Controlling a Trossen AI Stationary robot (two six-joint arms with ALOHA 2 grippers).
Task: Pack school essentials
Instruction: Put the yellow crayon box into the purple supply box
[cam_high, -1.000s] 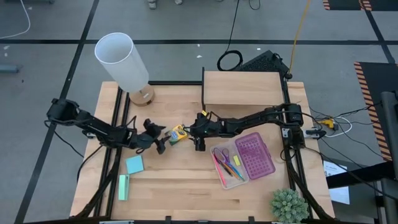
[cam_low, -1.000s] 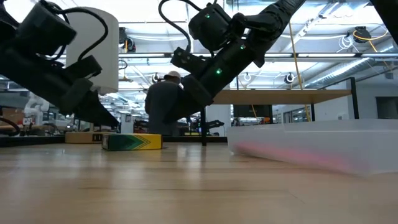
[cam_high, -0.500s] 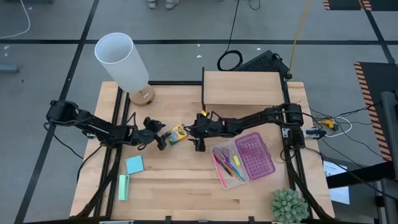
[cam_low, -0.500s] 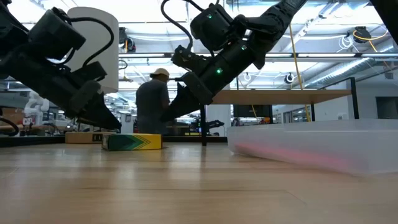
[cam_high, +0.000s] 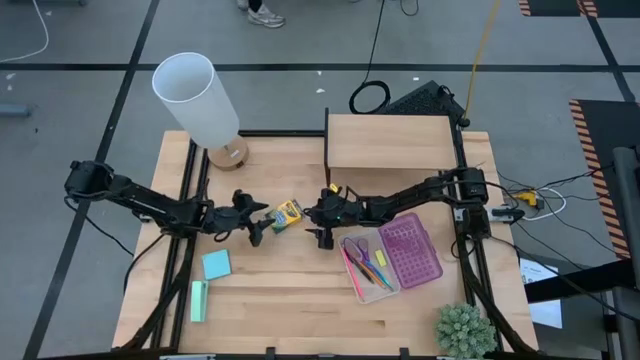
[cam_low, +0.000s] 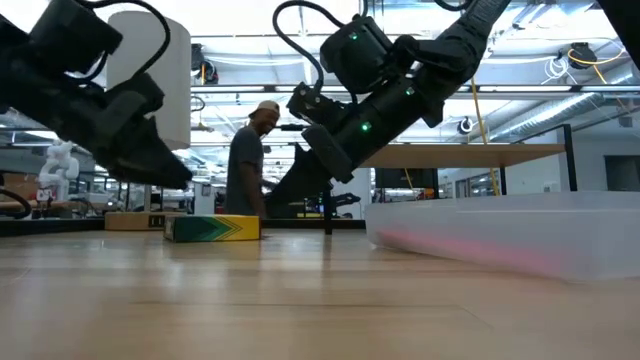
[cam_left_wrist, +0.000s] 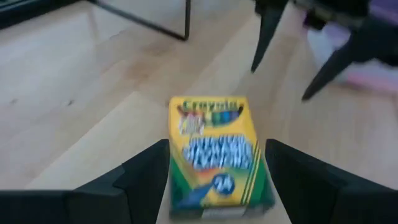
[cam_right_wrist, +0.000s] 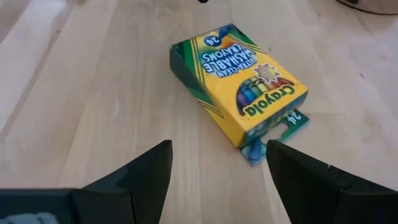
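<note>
Partly packed | pens and scissors (cam_high: 357, 249) in clear case (cam_high: 392, 252) | crayon box (cam_high: 287, 214) unpacked on surface, between spread left tool (cam_high: 256, 224) and spread right tool (cam_high: 320, 220) | note pad (cam_high: 216, 264) left

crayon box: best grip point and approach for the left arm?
Pinch the crayon box across its two long side faces, from above. It lies flat, and the left gripper, fingers open, already straddles its near end. Avoid the open flap end facing the right gripper.

A yellow-and-green cardboard crayon box (cam_high: 287, 215) lies flat on the wooden table (cam_high: 300, 300), printed face up, one end flap open. At its seven o'clock lies a light-blue square note pad (cam_high: 216, 265). At its four o'clock, purple-handled scissors (cam_high: 357, 247) and a pink pen (cam_high: 352, 270) rest inside a clear plastic case (cam_high: 392, 254).
</note>
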